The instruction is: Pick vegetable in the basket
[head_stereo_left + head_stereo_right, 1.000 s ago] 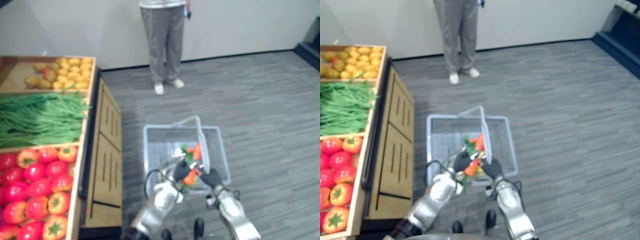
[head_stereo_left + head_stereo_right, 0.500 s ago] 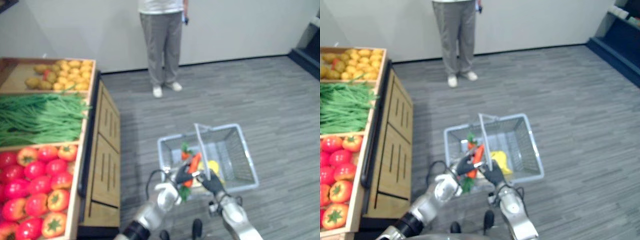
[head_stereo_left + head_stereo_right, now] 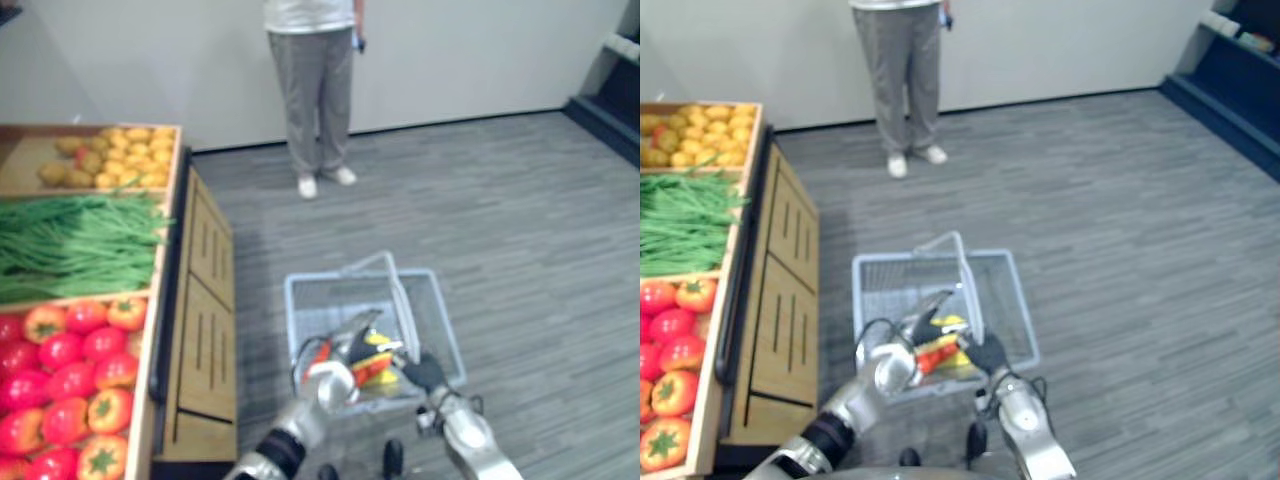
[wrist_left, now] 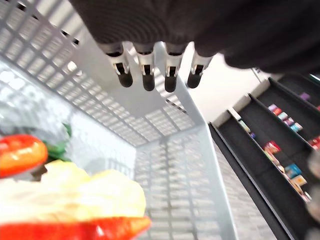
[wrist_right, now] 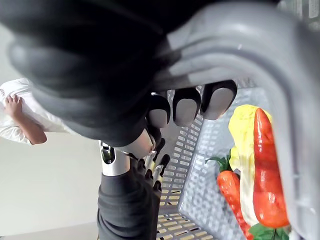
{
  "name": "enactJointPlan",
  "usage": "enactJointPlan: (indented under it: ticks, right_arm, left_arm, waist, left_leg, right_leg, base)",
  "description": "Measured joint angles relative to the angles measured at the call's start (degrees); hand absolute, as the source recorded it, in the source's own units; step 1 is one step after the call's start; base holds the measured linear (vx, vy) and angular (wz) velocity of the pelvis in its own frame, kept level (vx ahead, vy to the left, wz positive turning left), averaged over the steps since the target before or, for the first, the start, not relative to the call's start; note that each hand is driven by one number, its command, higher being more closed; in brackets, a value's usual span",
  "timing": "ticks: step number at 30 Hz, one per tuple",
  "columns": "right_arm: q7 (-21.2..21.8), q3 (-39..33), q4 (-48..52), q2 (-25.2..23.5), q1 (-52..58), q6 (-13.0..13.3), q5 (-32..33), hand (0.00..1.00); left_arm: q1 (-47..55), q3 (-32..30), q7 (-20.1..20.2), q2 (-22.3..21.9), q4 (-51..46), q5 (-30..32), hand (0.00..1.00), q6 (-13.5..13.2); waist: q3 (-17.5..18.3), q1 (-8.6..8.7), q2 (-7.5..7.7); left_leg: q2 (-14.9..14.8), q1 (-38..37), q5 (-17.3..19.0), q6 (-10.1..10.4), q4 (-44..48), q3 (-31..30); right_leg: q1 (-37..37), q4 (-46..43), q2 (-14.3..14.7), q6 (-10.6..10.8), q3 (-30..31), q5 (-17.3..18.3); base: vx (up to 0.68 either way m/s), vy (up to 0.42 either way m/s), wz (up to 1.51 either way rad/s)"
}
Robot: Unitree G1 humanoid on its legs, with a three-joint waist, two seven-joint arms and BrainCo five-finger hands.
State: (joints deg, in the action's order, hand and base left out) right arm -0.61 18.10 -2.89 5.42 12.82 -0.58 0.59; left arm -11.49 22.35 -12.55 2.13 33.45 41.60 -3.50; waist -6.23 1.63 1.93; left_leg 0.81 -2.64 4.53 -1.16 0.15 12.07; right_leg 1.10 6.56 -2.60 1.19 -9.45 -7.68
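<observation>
While the right hand (image 3: 425, 372) clamps the handle (image 3: 398, 290) of the wire basket (image 3: 445, 325), the left hand (image 3: 342, 350) hangs straight-fingered inside its rim over carrots (image 5: 267, 170) — wooden stand (image 3: 205, 320) near its left edge, floor (image 3: 540, 300) on its right.

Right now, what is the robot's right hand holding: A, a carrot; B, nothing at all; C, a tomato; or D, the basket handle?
D: the right hand has its fingers curled round the grey basket handle, while the carrots lie loose in the basket.
</observation>
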Motion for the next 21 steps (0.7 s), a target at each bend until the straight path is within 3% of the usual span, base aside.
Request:
enactJointPlan:
  ticks: [2, 8, 12, 16, 21]
  right_arm:
    - [-0.2, -3.11, -1.09, -1.81, 1.2, 0.07, -0.31, 1.0]
    - [-3.91, -14.09, -7.55, -5.66, 1.14, 0.04, -0.74, 1.0]
    - [-8.61, -20.63, -9.46, -6.01, 1.12, 0.05, -0.74, 1.0]
    - [-9.44, -24.04, -11.36, -6.14, 0.55, 0.35, -0.93, 1.0]
    - [-11.12, -30.97, -19.68, -6.18, -1.01, 0.61, -3.2, 1.0]
  left_arm:
    - [0.44, -5.22, -0.83, 0.59, -0.77, -0.78, 0.0, 1.6]
    - [7.34, -12.76, -3.34, 2.44, -14.85, -6.15, 0.0, 1.1]
    - [9.32, -15.6, -5.01, 3.33, -16.06, -7.79, 0.0, 1.07]
    - [9.73, -16.69, -5.09, 3.26, -17.1, -7.8, 0.0, 0.95]
    - [12.39, -23.27, -5.14, 3.06, -14.85, -11.83, 0.0, 0.97]
  waist:
    - [-0.02, 0.09, 0.01]
    - [-0.09, -0.15, -0.16]
    - [-0.07, -0.02, -0.25]
    - [-0.03, 0.04, -0.3]
    - [0.1, -0.02, -0.53]
  left_leg:
    - [-0.13, -0.2, 0.08, 0.17, -0.04, 0.09]
    - [-0.25, -0.28, 0.1, 0.39, -0.14, -0.27]
    - [-0.22, -0.34, 0.01, 0.38, -0.31, -0.36]
    - [-0.15, -0.56, -0.43, 0.5, -1.07, -0.67]
    - [-0.17, -0.68, -0.92, 0.46, -1.39, -1.29]
  right_leg:
    - [-0.17, 0.0, 0.13, 0.02, 0.06, 0.04]
    - [-0.39, -0.01, 0.22, 0.01, -0.41, 0.17]
    - [-0.43, -0.01, 0.17, 0.01, -0.61, 0.17]
    - [-0.43, -0.01, 0.14, 0.01, -1.0, 0.17]
    - [-0.63, -0.01, 0.16, -0.1, -1.6, 0.25]
  base:
    - [0.0, 0.016, -0.03]
    - [0.0, 0.008, 0.03]
    - [0.0, 0.0, 0.0]
    - [0.0, 0.013, 0.04]
    - [0.0, 0.014, 0.06]
